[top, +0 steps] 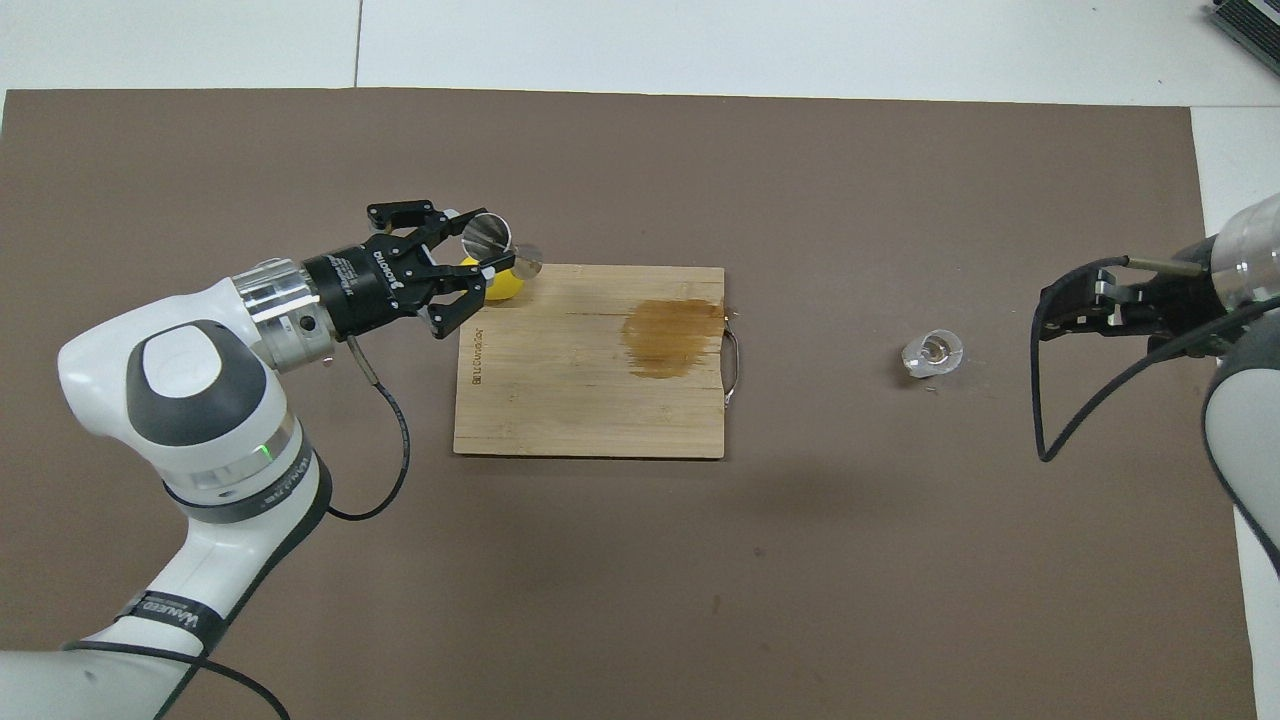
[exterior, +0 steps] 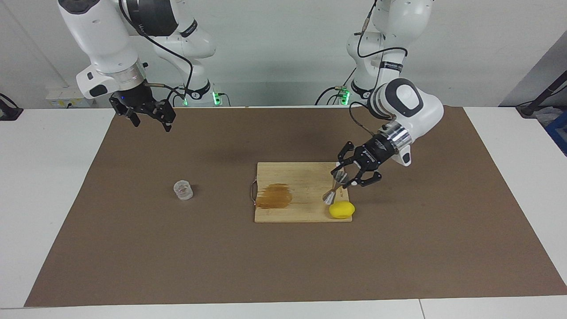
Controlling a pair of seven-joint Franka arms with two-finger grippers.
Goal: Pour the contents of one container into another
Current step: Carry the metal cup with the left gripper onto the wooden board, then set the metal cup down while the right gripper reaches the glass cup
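The right gripper (exterior: 146, 118) waits raised over the brown mat (exterior: 133, 248) at the right arm's end of the counter (exterior: 44, 177), its fingers spread apart and holding nothing. The small clear glass cup (exterior: 183, 189) stands upright on the mat, near the middle of its depth. The left gripper (exterior: 346, 175) hangs over the wooden cutting board (exterior: 288, 177), clamped on the tilted metal jigger (exterior: 335, 188). The board bears a brown stain (exterior: 274, 196), and a yellow lemon (exterior: 341, 209) lies on its corner farthest from the robots.
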